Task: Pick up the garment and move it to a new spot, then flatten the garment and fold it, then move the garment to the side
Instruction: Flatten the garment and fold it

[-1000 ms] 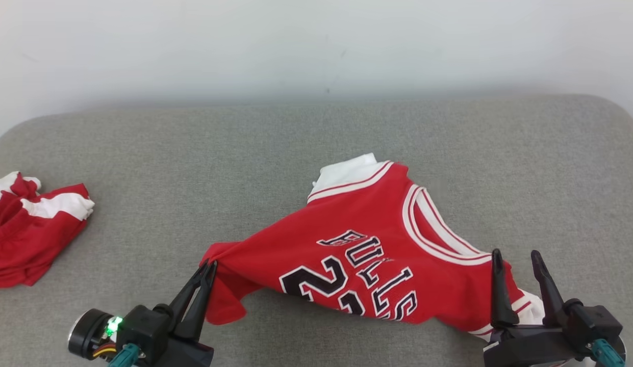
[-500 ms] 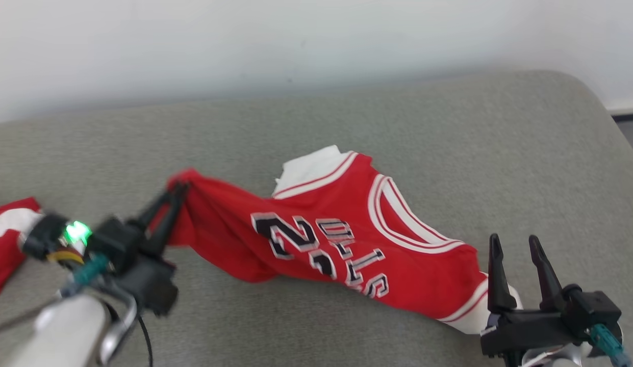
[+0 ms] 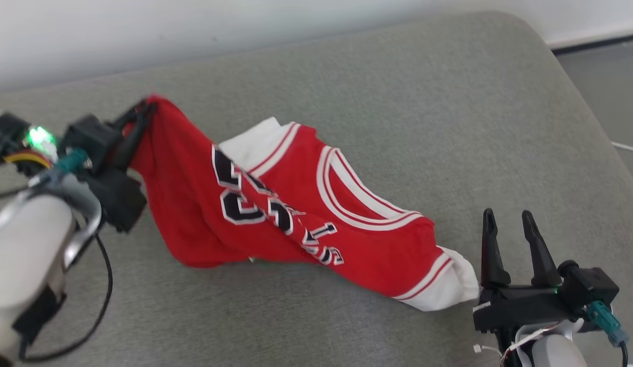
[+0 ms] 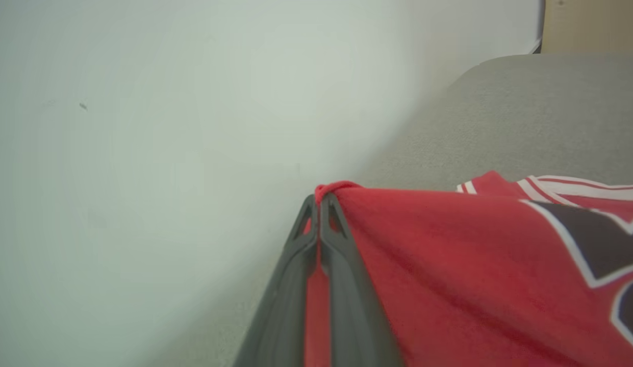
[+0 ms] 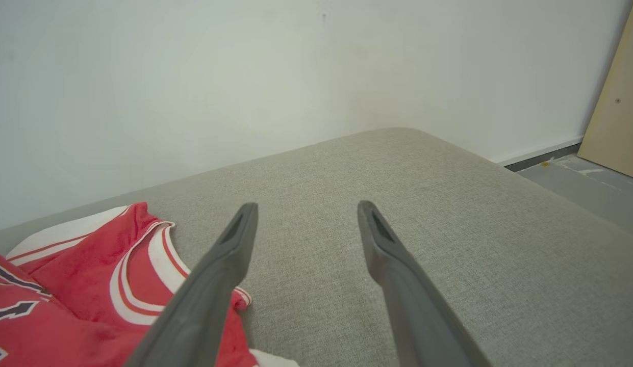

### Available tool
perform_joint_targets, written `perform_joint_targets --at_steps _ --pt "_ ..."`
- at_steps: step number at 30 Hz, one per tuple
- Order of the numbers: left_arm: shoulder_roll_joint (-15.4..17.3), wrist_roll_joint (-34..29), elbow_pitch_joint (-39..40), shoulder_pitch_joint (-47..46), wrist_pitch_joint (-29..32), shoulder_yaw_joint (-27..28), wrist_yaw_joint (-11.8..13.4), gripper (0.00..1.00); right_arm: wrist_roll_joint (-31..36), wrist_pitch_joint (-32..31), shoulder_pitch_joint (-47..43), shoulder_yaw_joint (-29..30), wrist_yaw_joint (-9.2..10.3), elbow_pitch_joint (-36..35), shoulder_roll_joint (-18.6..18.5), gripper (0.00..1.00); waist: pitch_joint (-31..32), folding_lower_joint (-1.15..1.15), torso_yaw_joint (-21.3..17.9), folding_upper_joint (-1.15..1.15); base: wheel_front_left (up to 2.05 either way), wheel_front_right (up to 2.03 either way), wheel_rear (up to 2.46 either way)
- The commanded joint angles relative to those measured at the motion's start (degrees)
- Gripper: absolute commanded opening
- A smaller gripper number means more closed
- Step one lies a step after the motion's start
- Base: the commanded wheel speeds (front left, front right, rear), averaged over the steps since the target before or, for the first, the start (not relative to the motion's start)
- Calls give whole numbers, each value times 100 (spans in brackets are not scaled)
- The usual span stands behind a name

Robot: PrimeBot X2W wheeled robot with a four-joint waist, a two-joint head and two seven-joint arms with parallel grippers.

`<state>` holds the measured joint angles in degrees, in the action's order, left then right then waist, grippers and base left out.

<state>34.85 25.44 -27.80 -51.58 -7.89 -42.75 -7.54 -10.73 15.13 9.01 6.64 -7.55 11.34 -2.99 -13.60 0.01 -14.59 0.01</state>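
The garment point(image 3: 275, 204) is a red basketball jersey with white trim and black lettering. It stretches across the grey cushion from upper left to lower right in the head view. My left gripper point(image 3: 145, 108) is shut on its raised left corner; in the left wrist view the fingertips point(image 4: 320, 204) pinch a fold of the red cloth point(image 4: 449, 255). My right gripper point(image 3: 507, 216) stands open at the lower right, just right of the jersey's white hem, holding nothing. In the right wrist view its two fingers point(image 5: 234, 239) are spread over bare cushion with the jersey point(image 5: 92, 285) at their left.
The grey cushion point(image 3: 398, 102) has a rounded right edge, with grey floor point(image 3: 607, 92) beyond it. A pale wall point(image 3: 194, 30) runs along the back. A tan board point(image 5: 612, 102) leans at the right in the right wrist view.
My left gripper has lifted its corner of the jersey up and away, pulling the cloth taut. The head camera has turned right, so the second red garment at the left has left the picture.
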Motion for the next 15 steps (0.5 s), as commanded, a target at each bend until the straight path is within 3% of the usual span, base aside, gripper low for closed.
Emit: perform_joint_targets --at_steps 1,5,6,7,15 --pt "-24 120 -132 -233 -72 -100 13 0 -37 2 83 -29 13 8 22 100 -296 -1 -289 -1 0 0 0" --pt "-77 238 -717 -711 -195 -500 12 0 -77 2 196 -67 13 41 23 100 -399 -1 -395 -1 0 0 0" --pt "-124 292 -853 -802 -251 -563 12 41 -86 2 205 -71 13 40 22 100 -410 -1 -403 -1 0 0 0" --pt "-158 333 -1008 -864 -262 -643 12 100 -87 2 207 -72 13 38 22 100 -418 -1 -407 -1 0 0 0" --pt "-353 649 -1530 -1077 -679 -955 11 100 -57 2 147 -34 13 116 21 100 -288 -1 -208 -1 0 0 0"
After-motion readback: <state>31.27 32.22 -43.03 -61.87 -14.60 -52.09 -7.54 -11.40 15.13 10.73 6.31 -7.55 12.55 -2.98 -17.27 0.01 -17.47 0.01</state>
